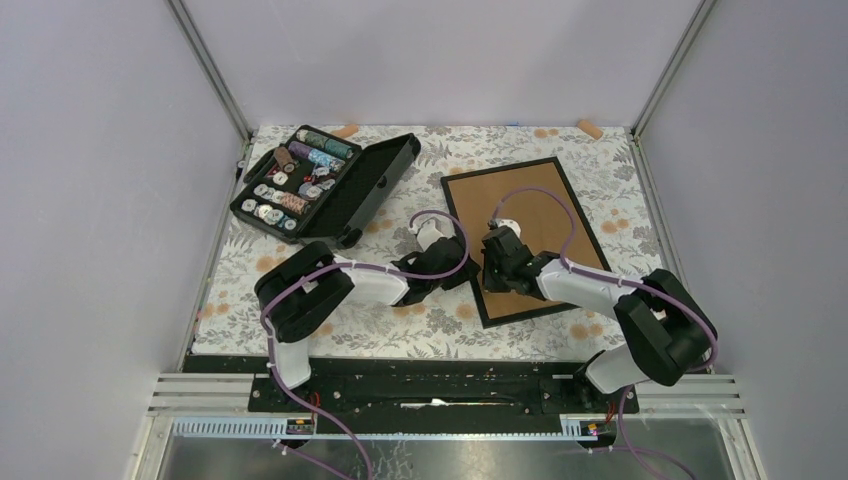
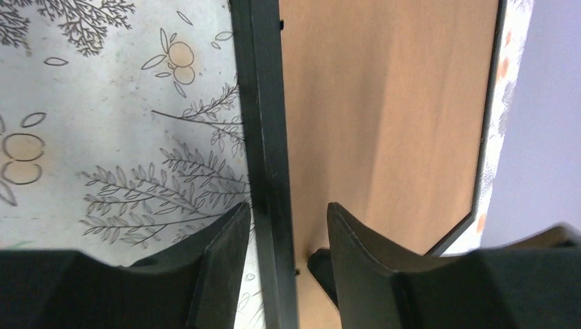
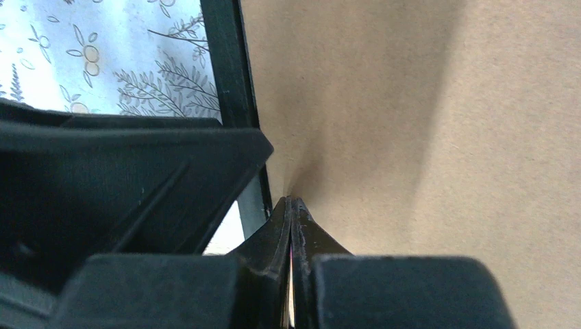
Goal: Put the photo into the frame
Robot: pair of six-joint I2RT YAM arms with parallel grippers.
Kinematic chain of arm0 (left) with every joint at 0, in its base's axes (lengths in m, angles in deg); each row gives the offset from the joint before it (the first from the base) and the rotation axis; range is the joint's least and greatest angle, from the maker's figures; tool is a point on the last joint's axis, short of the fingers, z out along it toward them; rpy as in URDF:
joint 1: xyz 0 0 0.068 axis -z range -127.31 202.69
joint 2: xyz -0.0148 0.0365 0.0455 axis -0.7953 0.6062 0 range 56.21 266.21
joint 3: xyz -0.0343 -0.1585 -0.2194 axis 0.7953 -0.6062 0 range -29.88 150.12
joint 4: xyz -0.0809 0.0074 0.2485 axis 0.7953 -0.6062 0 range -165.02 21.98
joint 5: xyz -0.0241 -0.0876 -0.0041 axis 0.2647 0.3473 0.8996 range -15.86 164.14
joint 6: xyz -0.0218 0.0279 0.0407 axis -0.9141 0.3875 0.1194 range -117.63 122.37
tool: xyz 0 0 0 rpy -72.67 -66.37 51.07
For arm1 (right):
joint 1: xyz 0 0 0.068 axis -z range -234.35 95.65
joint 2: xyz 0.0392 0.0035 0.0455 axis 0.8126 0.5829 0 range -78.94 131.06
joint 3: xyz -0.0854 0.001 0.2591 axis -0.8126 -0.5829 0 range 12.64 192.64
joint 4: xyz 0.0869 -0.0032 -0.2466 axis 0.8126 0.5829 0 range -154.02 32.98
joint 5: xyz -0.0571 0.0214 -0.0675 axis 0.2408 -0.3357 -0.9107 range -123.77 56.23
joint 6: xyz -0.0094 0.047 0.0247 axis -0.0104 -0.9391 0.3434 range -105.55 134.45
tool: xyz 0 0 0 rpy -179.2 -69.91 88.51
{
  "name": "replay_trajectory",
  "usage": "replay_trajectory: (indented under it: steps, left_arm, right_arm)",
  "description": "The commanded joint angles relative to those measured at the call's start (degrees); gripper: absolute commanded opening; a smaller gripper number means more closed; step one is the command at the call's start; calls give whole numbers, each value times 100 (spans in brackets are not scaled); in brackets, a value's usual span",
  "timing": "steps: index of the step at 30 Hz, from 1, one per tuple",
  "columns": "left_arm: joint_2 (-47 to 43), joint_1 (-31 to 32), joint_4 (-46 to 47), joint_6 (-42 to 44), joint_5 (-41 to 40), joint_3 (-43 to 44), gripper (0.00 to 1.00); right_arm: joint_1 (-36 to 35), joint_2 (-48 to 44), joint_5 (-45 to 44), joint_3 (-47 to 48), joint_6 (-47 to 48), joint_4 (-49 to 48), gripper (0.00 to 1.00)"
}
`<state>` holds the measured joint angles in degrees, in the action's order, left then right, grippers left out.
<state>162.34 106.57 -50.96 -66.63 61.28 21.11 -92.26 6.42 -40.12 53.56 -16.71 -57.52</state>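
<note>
The frame (image 1: 535, 240) lies flat on the bench (image 1: 420, 325), right of centre, back up, so its brown board (image 1: 545, 215) shows inside the thin black rim. It sits skewed, with its far end turned toward the left.

The left claw (image 1: 465, 268) is at the frame's left rail (image 2: 270, 137). In the left wrist view it (image 2: 288, 209) is open and straddles that rail. 1 finger (image 2: 229, 240) is over the flowered cloth and seems to touch the rail's outer side. The other finger is over the board, with a clear gap to the rail.

The right claw (image 1: 497, 262) is over the board just inside the same rail, close beside the left claw. In the right wrist view it (image 3: 291, 200) is closed, its 2 fingers pressed together, and the tip meets the board (image 3: 411, 137). I cannot tell whether anything thin is pinched between them.

A black case (image 1: 300, 185) stands open at the far left of the bench, well apart from the frame. Its tray holds rows of thread spools (image 1: 300, 175) in several colours, and its lid (image 1: 375, 185) is laid open to the right.

Each arm is folded at the elbow near its base. The left forearm runs right to the frame's left edge. The right forearm runs left across the frame's near corner, and both wrists tilt down.
</note>
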Motion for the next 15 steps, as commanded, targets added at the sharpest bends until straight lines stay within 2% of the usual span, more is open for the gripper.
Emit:
replay_trajectory:
  steps: [1, 5, 8, 11, 15]
  left_arm:
    - [473, 8, -1422, -362, -202, 8, 49]
    - [535, 1, -1377, -426, -148, -170, 47]
    - [631, -39, -1126, -230, 64, -262, 40]
    - [722, -149, -1112, -112, 297, -366, 35]
    - [762, -248, -1067, -121, 348, -576, 29]
  right_arm:
    - [-112, -63, -659, -359, 329, 471, 0]
    - [-218, -112, -594, -435, 315, 314, 0]
    - [-217, -275, -283, -350, 108, 361, 1]
    - [-214, -550, -174, -121, -61, 830, 23]
    - [-216, -545, -157, 70, 152, 1153, 32]
